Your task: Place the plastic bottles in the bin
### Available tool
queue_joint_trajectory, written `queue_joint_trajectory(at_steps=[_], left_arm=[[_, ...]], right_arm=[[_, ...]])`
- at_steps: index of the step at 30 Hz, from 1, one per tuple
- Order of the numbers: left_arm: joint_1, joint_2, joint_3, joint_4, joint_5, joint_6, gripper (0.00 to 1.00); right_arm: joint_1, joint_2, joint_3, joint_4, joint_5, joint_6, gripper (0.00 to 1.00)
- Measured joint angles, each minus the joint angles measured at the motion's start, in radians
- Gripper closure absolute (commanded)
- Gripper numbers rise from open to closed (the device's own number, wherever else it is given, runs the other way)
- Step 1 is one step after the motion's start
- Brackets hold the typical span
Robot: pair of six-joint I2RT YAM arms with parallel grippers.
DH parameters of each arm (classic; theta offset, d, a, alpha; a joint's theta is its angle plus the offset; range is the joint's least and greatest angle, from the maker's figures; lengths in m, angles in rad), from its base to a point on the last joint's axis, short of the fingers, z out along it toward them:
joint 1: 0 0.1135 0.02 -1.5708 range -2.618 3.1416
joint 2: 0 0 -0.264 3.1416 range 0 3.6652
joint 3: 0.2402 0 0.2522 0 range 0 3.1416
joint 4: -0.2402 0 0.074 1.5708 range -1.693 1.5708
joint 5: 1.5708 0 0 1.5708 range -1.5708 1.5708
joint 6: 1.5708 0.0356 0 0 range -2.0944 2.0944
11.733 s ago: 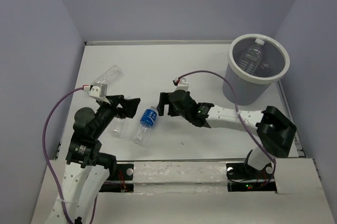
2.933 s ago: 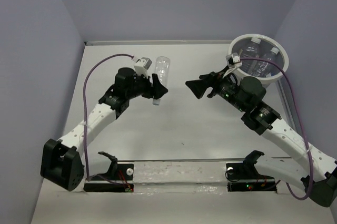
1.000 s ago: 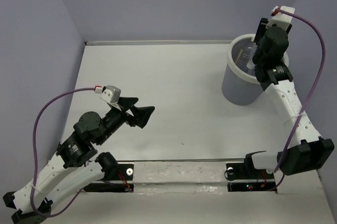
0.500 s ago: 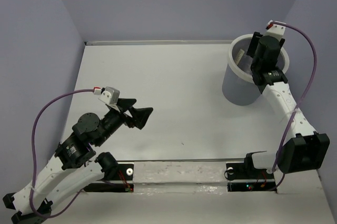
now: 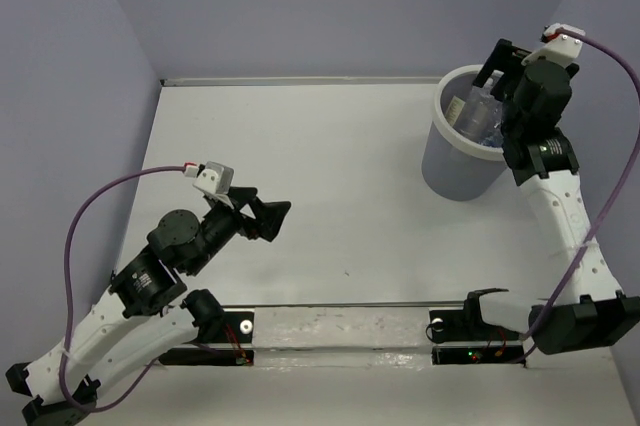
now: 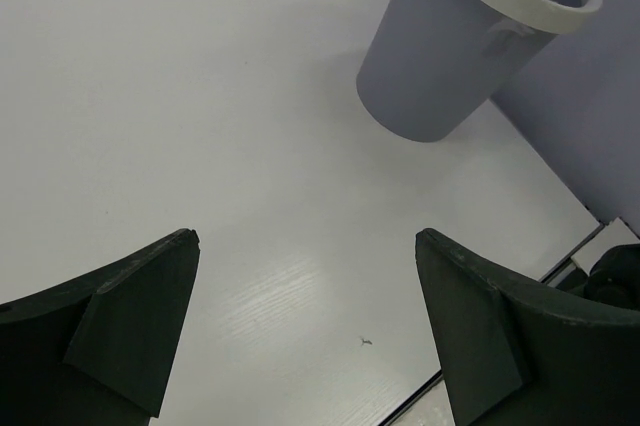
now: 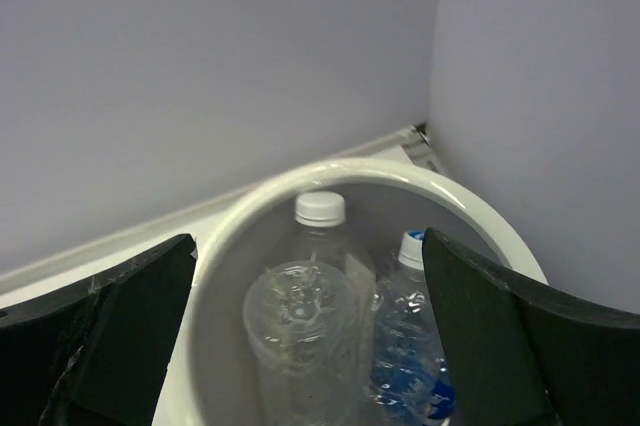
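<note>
The grey bin (image 5: 462, 161) with a white rim stands at the far right; it also shows in the left wrist view (image 6: 450, 56) and the right wrist view (image 7: 250, 216). Several clear plastic bottles (image 7: 305, 331) lie inside it, one with a white cap (image 7: 320, 208), one with a blue label (image 7: 405, 366); they show faintly from above (image 5: 478, 116). My right gripper (image 5: 495, 71) hangs open and empty over the bin's rim. My left gripper (image 5: 268, 220) is open and empty above the table at the near left.
White table (image 5: 330, 176) with a small dark mark (image 6: 365, 341). Lavender walls enclose the left, back and right. A purple cable (image 5: 95, 216) loops from the left wrist. A metal strip runs along the near edge (image 5: 340, 321).
Over the earlier frames the bottles left the table and ended in the bin. In the last second my right gripper shifted quickly above the bin; my left arm barely moved.
</note>
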Motion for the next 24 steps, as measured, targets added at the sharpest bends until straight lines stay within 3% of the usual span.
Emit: queue_joint_trajectory(at_steps=[4,7,12,16,18,24], left_arm=[[0.003,0.03,0.0,-0.002,-0.013,-0.001,0.01],[0.008,0.054,0.0,-0.003,-0.012,-0.001,0.01],[0.024,0.048,0.0,0.003,-0.009,0.002,0.01],[0.03,0.014,-0.001,0.036,-0.017,-0.002,0.01],[0.03,0.002,-0.003,0.057,-0.026,-0.007,0.01],[0.031,0.003,-0.007,0.12,-0.056,-0.027,0.01]], right_arm=[[0.0,-0.134,-0.009,0.006,-0.136,0.08,0.0],[0.0,-0.278,-0.11,0.063,-0.276,0.177,0.0],[-0.001,-0.505,-0.455,0.236,-0.623,0.372,0.0],[-0.001,-0.586,-0.75,0.41,-0.888,0.528,0.0],[-0.001,-0.613,-0.843,0.42,-0.975,0.57,0.0],[-0.001,-0.705,-0.895,0.45,-1.093,0.586,0.0]])
